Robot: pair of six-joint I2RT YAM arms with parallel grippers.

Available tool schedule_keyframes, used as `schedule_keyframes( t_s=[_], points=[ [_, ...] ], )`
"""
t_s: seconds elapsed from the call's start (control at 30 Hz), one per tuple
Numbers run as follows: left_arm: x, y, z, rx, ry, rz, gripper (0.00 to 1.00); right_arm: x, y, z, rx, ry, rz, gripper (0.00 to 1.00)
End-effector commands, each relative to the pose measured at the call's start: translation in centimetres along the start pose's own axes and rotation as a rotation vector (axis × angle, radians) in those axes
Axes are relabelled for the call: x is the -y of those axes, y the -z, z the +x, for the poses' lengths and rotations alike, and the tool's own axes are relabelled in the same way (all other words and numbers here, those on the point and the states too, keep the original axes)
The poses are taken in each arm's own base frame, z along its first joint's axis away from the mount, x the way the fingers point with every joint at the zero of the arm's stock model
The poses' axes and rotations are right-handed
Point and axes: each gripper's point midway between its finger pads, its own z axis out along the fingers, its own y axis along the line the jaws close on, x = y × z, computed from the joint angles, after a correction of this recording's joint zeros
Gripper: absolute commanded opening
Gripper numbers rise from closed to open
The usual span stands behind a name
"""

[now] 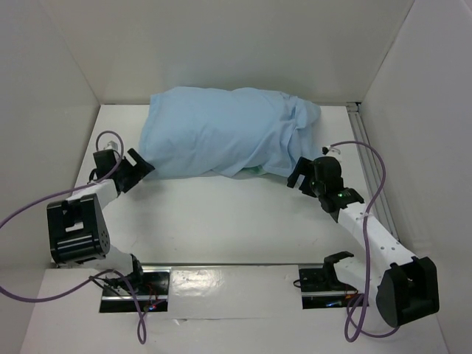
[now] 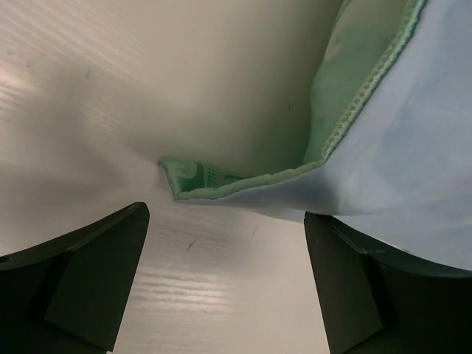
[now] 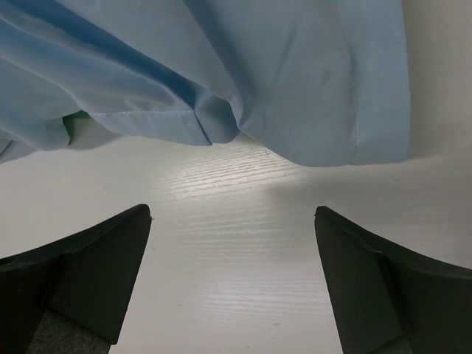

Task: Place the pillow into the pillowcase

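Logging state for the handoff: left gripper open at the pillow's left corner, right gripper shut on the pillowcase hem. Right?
Not quite. The right gripper is open too, not shut on the pillowcase: the right wrist view shows its jaws spread, the hem lying beyond them, ungripped. The left gripper is open at the left corner, as stated.

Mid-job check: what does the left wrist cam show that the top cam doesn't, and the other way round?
Left wrist only: a green stitched corner poking from the blue fabric, just ahead of the open left claw. Top only: the whole bulging pillowcase, and the right claw at its right end. Both: the left claw and blue pillowcase fabric on the white table.
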Motion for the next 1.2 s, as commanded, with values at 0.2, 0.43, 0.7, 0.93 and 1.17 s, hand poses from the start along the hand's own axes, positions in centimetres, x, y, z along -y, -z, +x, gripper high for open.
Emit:
schedule_keyframes(
  t_s=[0.2,0.43,0.7,0.93,1.17],
  points=[
    [3.2,-1.5,-2.0,0.069,-0.119,0.220,0.97,-1.5,0.9,-1.9,0.022,-0.006,-0.050,0.99],
    [6.2,0.3,-2.5,0.084,-0.183,0.322,0.55,-0.6,1.0,-2.2,0.022,-0.036,-0.028,0.99],
    [7.5,1.6,-2.9,0.071,-0.216,0.336,0.09,1.4,0.7,-3.0,0.000,-0.055,0.041,0.99],
    [8.3,4.6,-3.3,0.071,-0.208,0.273,0.00,5.7,-1.1,-1.4,-0.100,-0.083,0.214,0.99],
    [8.8,5.9,-5.3,0.098,-0.213,0.202,0.00,5.6,-3.5,-1.9,-0.084,-0.026,0.195,0.99]
  ],
)
